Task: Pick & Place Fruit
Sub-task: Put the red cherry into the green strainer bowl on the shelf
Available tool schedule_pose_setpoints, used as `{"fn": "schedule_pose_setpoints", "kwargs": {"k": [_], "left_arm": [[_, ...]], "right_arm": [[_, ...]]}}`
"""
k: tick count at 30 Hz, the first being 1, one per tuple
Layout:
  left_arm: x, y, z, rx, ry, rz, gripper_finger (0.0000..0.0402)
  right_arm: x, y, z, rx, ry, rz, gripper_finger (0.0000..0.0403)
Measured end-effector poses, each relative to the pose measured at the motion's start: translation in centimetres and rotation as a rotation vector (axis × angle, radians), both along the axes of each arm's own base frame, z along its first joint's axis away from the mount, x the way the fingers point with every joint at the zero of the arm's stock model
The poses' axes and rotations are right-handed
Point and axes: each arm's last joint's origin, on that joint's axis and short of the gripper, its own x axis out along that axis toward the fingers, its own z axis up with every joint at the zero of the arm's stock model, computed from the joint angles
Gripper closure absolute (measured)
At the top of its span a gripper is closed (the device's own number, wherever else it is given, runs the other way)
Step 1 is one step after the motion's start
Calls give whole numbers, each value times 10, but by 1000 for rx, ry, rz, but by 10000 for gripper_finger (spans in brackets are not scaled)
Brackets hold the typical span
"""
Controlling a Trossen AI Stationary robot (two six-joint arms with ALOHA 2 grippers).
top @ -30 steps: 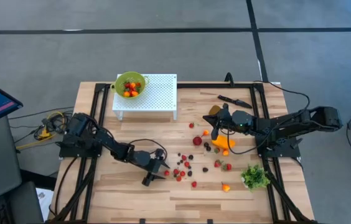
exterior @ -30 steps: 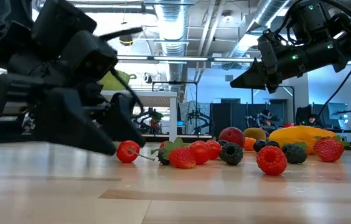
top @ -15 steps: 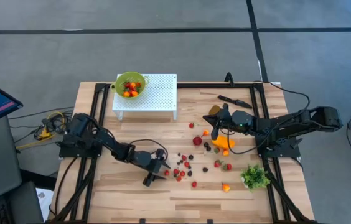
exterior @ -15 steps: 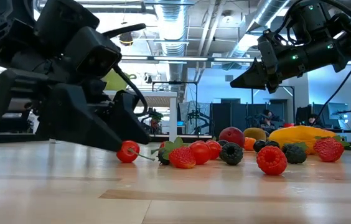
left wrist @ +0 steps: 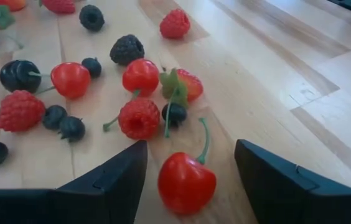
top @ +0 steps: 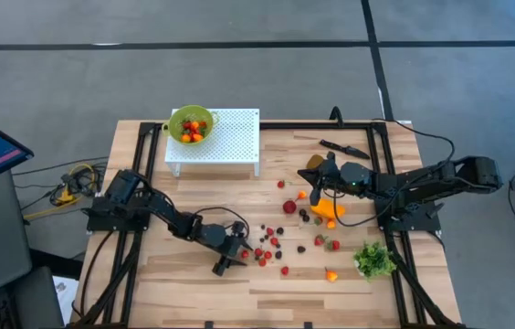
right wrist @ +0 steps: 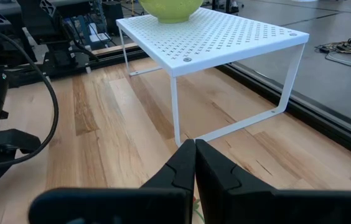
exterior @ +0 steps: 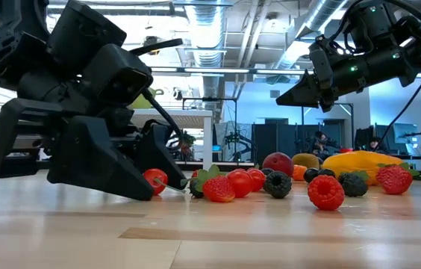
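A red cherry (left wrist: 186, 182) lay on the desk (left wrist: 269, 74) between the left gripper (left wrist: 191, 180)'s wide-open jaws, unheld, other berries (left wrist: 139, 117) just beyond. The right gripper (top: 301, 175) hovered over the orange fruit (top: 328, 209), jaws closed, empty.

Counted on the counter (top: 194, 283)

Two arms, one white perforated shelf (top: 225, 137), one green bowl (top: 190, 124) holding several small fruits, too small to count. One elongated orange fruit (top: 328, 209), one kiwi-like oval (top: 315, 162), one leafy bunch (top: 373, 259), one black knife (top: 341, 146). Roughly twenty loose berries (top: 273, 243); the left wrist view shows three cherries (left wrist: 187, 182) and three raspberries (left wrist: 139, 117).
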Motion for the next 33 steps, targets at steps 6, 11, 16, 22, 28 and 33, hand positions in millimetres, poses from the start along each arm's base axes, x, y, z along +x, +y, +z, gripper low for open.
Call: {"fn": "schedule_pose_setpoints", "kwargs": {"k": [6,11,16,22,28,33], "left_arm": [[-1,0,-1,-28,17,18,224],[-1,0,-1,-39,24,4,271],[-1,-1,-1,-45,23,-6,292],[-1,-1,-1,-52,22,-4,270],[0,-1,1,-98,8,17,291],[2,4,23,-125,-77,34,289]], "right_arm": [[0,0,0,0,0,0,397],[0,0,0,0,-1,0,397],[0,0,0,0,-1,0,397],[0,0,0,0,0,0,397],[0,0,0,0,-1,0,397],[0,0,0,0,0,0,397]]}}
